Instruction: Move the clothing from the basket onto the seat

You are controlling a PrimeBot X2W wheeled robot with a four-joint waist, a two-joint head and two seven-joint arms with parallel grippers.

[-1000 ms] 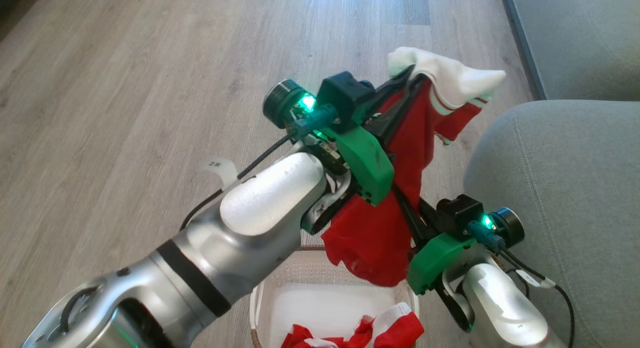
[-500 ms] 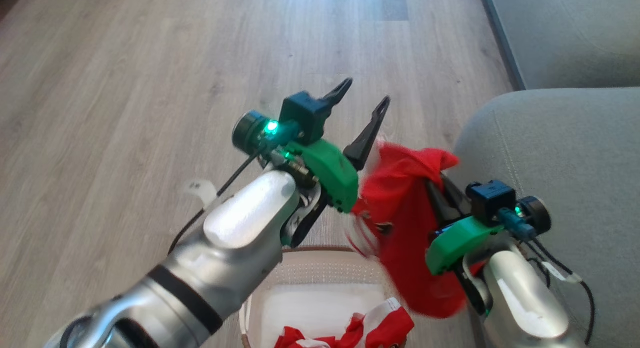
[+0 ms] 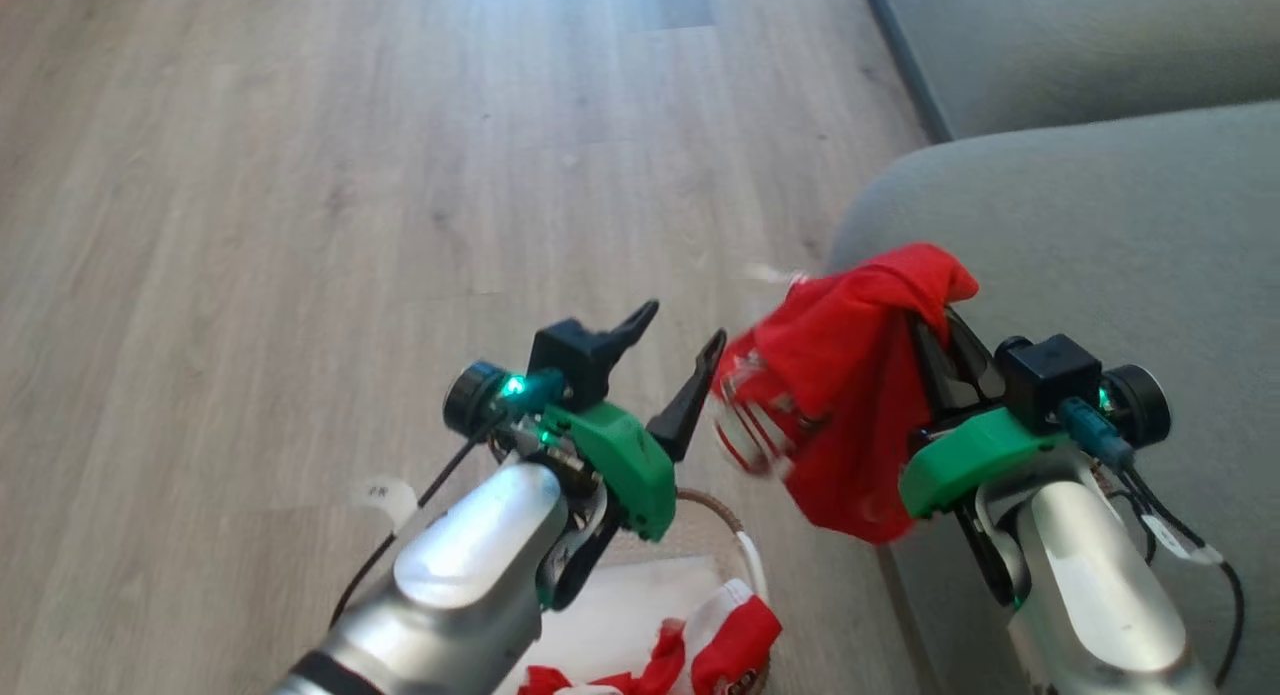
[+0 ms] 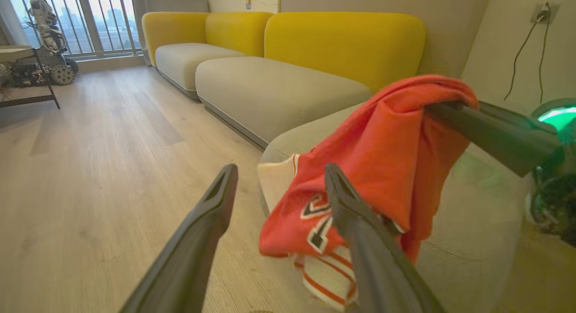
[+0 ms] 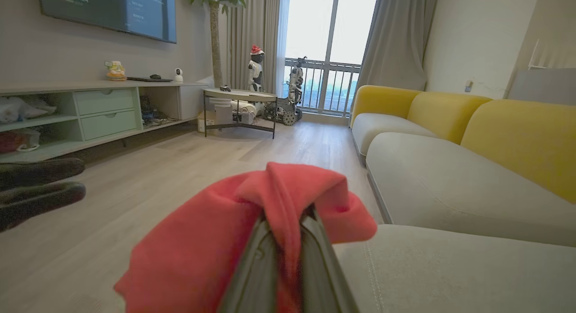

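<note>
The red clothing (image 3: 850, 375) hangs bunched from the right tool (image 3: 940, 320), clamped on one fold, beside the rounded edge of the seat (image 3: 1100, 205); more lies in the basket (image 3: 742, 550). The left tool (image 3: 683, 327) stands apart, empty. Released here, the dangling bulk could slide to the floor (image 3: 300, 225)

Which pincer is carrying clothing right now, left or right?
The right pincer: it is shut on a red garment that hangs at the edge of the seat. The left pincer is open and holds nothing.
</note>
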